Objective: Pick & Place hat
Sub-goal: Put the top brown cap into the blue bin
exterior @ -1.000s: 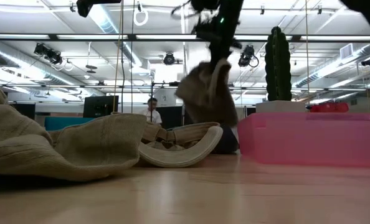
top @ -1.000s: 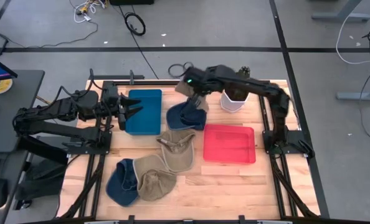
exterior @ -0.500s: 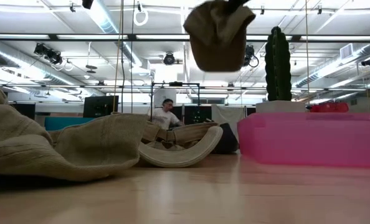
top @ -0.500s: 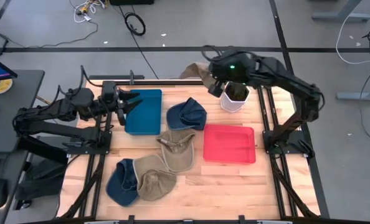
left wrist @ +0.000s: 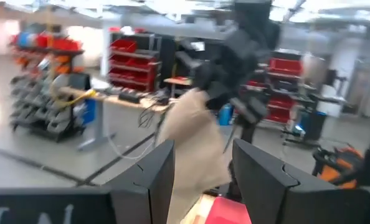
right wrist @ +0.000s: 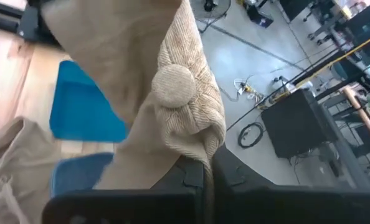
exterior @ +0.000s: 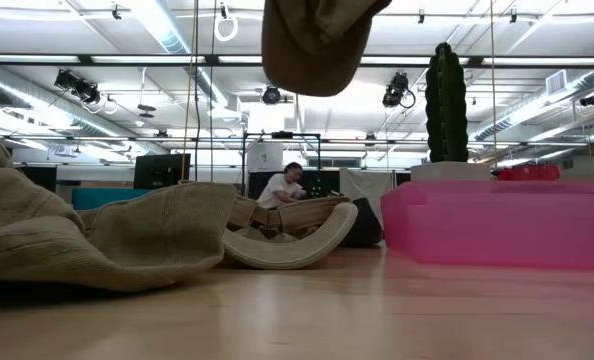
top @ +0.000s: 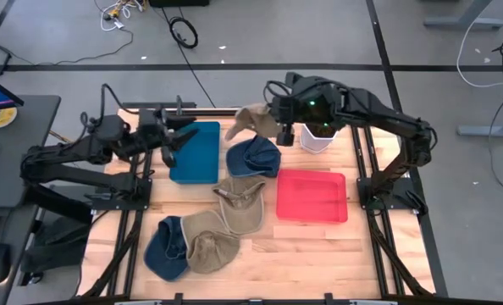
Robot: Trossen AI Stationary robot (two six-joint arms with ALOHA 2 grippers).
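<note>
right pincer [top: 279,127]: pressed shut on tan hat [top: 250,123], crown fabric pinched betw. the fingers [right wrist: 194,177]; held up in the air above the far edge of the worktop [top: 319,254], just beyond the blue tray [top: 195,152] far-right corner.
tan hat: lifted clear of worktop, hanging from right pincer; top button seen in right wrist view [right wrist: 172,84]; in low view seen at top edge, well above everything [exterior: 312,45]; also seen from left wrist view dangling under the other arm [left wrist: 191,149].
left pincer [top: 172,141]: fingers spread apart, nothing betw. them; hovers at the left edge of the blue tray, pointed across it. Own fingers seen parted in left wrist view [left wrist: 200,180].
blue tray: far-left part of worktop, nothing seen in it.
red tray [top: 312,196]: right of blue tray, well apart, nothing seen in it; pink wall seen in low view [exterior: 497,225].
navy hat [top: 254,158]: flat on worktop betw. blue tray and red tray, just below the lifted tan hat.
other hats: khaki hat [top: 239,203] near side of blue tray, mid-worktop; second navy hat [top: 164,247] and second khaki hat [top: 211,246] touching, at near-left, well apart from blue tray.
white pot [top: 317,140]: w/ cactus, beyond red tray, right of blue tray; partly hidden by right arm.
bg: person [exterior: 282,188] seen far off in low view, behind worktop.
</note>
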